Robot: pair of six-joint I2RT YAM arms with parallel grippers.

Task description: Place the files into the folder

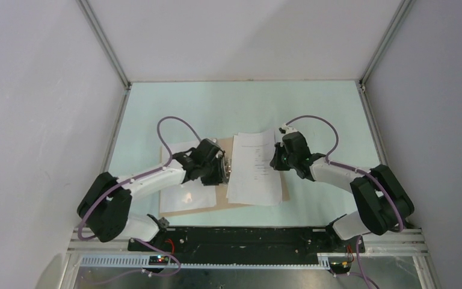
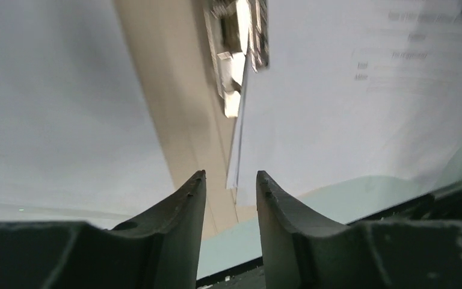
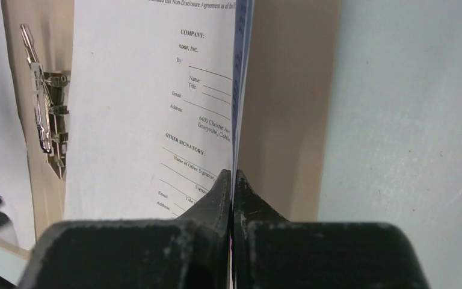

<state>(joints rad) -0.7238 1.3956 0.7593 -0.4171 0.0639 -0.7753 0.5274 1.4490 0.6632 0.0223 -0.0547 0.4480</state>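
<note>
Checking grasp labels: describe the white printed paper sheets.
Thin white printed paper sheets lie on the right half of the open tan cardboard folder, beside its metal spine clip. Top page shows signature lines. The right gripper is shut on their raised right edge; the open left gripper hovers at the left edge.

White files printed black, tan folder, pale green table.

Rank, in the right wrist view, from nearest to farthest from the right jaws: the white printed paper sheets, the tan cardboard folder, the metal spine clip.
1. White printed paper sheets: edge pinched by the right gripper, jaws shut.
2. Tan cardboard folder: beneath, just right.
3. Metal spine clip: far left.
</note>
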